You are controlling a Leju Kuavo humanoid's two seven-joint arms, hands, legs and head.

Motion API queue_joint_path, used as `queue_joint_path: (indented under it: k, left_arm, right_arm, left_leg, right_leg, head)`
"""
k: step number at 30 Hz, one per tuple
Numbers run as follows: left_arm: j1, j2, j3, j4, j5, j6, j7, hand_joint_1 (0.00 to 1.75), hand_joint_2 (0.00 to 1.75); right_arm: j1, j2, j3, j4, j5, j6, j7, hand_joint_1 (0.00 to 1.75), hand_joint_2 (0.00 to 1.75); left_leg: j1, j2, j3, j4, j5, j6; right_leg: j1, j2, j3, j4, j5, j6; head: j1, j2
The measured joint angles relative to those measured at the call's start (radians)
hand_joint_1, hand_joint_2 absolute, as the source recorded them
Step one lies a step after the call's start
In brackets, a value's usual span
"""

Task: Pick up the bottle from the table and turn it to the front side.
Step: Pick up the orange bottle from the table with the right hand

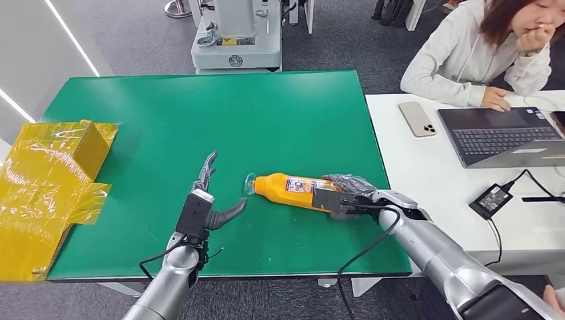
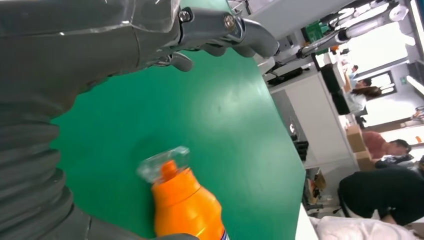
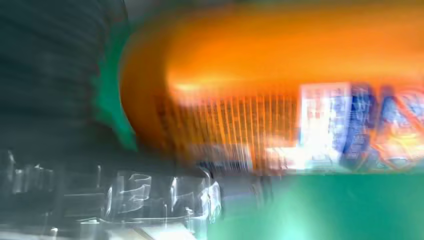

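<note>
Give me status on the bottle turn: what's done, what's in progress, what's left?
Done: the right hand has reached the orange bottle and grips its base end. In hand: the bottle lies on its side on the green table, cap toward the left hand, which waits open beside the cap without touching. Left: lifting it clear and turning it to the front; which face is up isn't clear, as the right wrist view is blurred.

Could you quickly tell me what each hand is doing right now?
Left hand: open, holding nothing.
Right hand: holding the bottle.
</note>
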Motion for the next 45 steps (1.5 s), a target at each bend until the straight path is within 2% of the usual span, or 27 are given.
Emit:
queue_joint_path:
  k: [5,8,14,17,22,30,33,37,41,45]
  left_arm:
    - [0.0,0.002,-0.003,0.0,0.001,0.0,0.0,0.0,1.75]
    - [0.004,0.002,-0.003,0.0,0.001,0.005,0.0,0.0,1.75]
    - [0.018,0.008,-0.002,0.0,0.001,0.026,0.0,0.0,1.75]
    - [0.018,0.014,-0.002,0.0,0.006,0.034,-0.013,0.0,1.75]
    - [0.019,0.019,-0.002,0.0,0.007,0.04,-0.018,0.0,1.75]
    - [0.022,0.021,-0.002,0.0,0.008,0.04,-0.018,0.0,1.75]
    - [0.022,0.02,-0.002,-0.001,0.021,0.026,-0.013,0.0,1.75]
    - [0.026,0.023,0.0,-0.012,0.082,-0.08,0.049,0.0,1.75]
    - [0.023,0.029,0.0,-0.052,0.16,-0.28,0.151,0.0,1.75]
    - [-0.008,0.034,0.0,-0.099,0.274,-0.479,0.232,0.0,1.75]
  right_arm:
    - [0.011,-0.001,-0.004,0.0,-0.003,-0.015,-0.012,1.75,1.75]
    - [0.041,-0.002,-0.023,-0.01,-0.029,-0.068,-0.041,1.75,1.75]
    - [0.185,0.006,-0.128,-0.101,-0.211,-0.1,-0.176,1.75,1.75]
    - [0.266,0.023,-0.18,-0.156,-0.258,-0.13,-0.213,1.75,1.75]
    - [0.355,0.044,-0.235,-0.231,-0.268,-0.155,-0.217,1.75,1.75]
    - [0.4,0.05,-0.268,-0.274,-0.268,-0.156,-0.214,1.75,1.75]
    - [0.424,0.054,-0.284,-0.296,-0.279,-0.184,-0.227,1.75,1.75]
    - [0.509,0.071,-0.347,-0.404,-0.316,-0.258,-0.265,1.75,1.75]
    - [0.57,0.099,-0.41,-0.526,-0.288,-0.309,-0.253,1.75,1.75]
    - [0.582,0.128,-0.444,-0.596,-0.253,-0.336,-0.258,1.75,1.75]
  left_leg:
    - [0.0,0.0,0.001,0.0,0.0,0.0]
    - [0.0,-0.001,0.001,0.0,0.0,0.0]
    - [0.0,-0.002,0.0,0.0,0.0,0.0]
    - [0.0,-0.002,0.0,0.0,0.0,0.0]
    - [0.0,-0.001,0.0,-0.001,0.0,0.0]
    - [0.0,-0.002,-0.001,0.0,0.0,0.0]
    - [0.0,-0.002,-0.001,0.0,0.0,0.0]
    - [0.0,-0.005,-0.003,0.0,0.0,0.0]
    - [0.0,-0.004,-0.004,0.0,0.0,0.0]
    - [0.0,-0.004,-0.004,0.0,0.0,0.0]
  right_leg:
    - [0.0,0.0,0.001,0.0,0.0,0.0]
    - [0.0,0.0,0.002,0.0,0.0,0.0]
    - [0.0,-0.001,0.001,0.0,0.0,0.001]
    - [0.0,-0.001,0.001,0.0,-0.001,0.001]
    - [0.0,-0.002,0.001,0.0,-0.001,0.001]
    - [0.0,-0.002,0.001,0.0,0.0,0.001]
    - [0.0,-0.003,0.001,0.0,-0.001,0.001]
    - [0.0,-0.005,0.0,0.0,-0.001,0.001]
    - [0.0,-0.005,-0.002,0.0,-0.001,0.001]
    - [0.0,-0.005,-0.002,0.0,-0.001,0.001]
  head:
    - [0.0,0.0]
    - [0.0,0.0]
    - [0.0,0.0]
    - [0.0,0.0]
    - [0.0,0.0]
    - [0.0,0.0]
    - [0.0,0.0]
    - [0.0,0.0]
    - [0.0,0.0]
    - [0.0,0.0]
